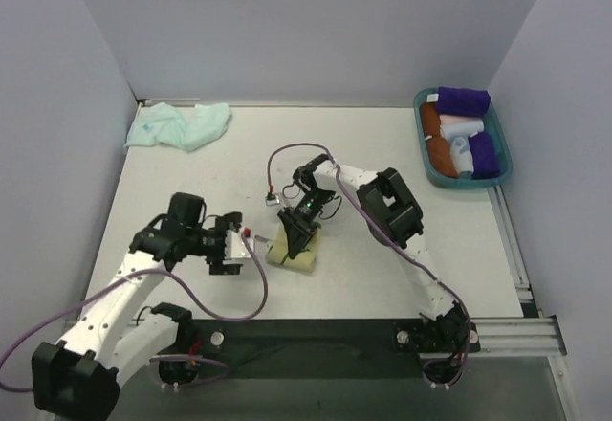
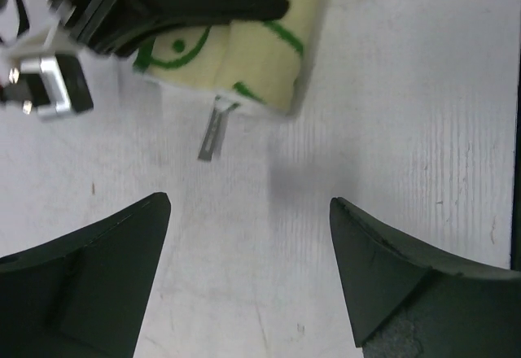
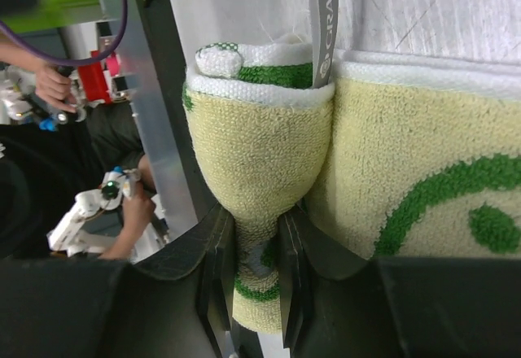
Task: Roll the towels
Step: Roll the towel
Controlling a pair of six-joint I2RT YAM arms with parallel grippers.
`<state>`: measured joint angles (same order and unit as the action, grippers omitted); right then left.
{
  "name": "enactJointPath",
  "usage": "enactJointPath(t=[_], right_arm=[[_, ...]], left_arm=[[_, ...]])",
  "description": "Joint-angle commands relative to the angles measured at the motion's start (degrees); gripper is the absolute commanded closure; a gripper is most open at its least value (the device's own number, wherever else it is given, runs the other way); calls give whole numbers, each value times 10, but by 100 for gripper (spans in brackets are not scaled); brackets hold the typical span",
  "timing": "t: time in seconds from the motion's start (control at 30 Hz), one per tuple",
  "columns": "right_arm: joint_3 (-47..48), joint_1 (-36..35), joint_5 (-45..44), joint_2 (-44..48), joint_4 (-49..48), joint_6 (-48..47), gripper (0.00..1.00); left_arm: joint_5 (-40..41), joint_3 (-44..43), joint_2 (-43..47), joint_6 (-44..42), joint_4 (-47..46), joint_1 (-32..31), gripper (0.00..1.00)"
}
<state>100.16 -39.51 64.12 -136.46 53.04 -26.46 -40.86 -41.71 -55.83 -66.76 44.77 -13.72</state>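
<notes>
The right tool [image 3: 256,248] pinches a rolled fold of the yellow towel [image 3: 259,154] between narrow jaws, and the rest of it lies flat beside the tool on the table [image 1: 402,153]. The left tool [image 2: 248,211] stands wide, with that towel just ahead of it. The mint-aqua towel [image 1: 179,126] lies crumpled well beyond the left tool.

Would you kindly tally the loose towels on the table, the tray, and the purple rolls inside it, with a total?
Loose towels: 2 (pale yellow towel, mint towel)
Trays: 1 (teal tray)
Purple rolls in the tray: 2 ()
Total: 5
</notes>
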Motion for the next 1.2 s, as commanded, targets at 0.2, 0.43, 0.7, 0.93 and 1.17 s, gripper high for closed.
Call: enactJointPath(t=[0.2,0.43,0.7,0.93,1.17], right_arm=[[44,4,21,-69,89,-54,100],[49,6,22,-78,104,-81,100],[53,8,31,-83,124,-108,100],[53,15,17,-69,125,-104,95],[97,52,-37,1,122,-69,48]], left_arm=[[300,187,99,-10,-358,-371,12],[401,191,-69,14,-516,-425,24],[403,206,-139,11,-567,-431,35],[369,170,-165,55,-453,-432,70],[314,92,-172,131,-264,-437,88]])
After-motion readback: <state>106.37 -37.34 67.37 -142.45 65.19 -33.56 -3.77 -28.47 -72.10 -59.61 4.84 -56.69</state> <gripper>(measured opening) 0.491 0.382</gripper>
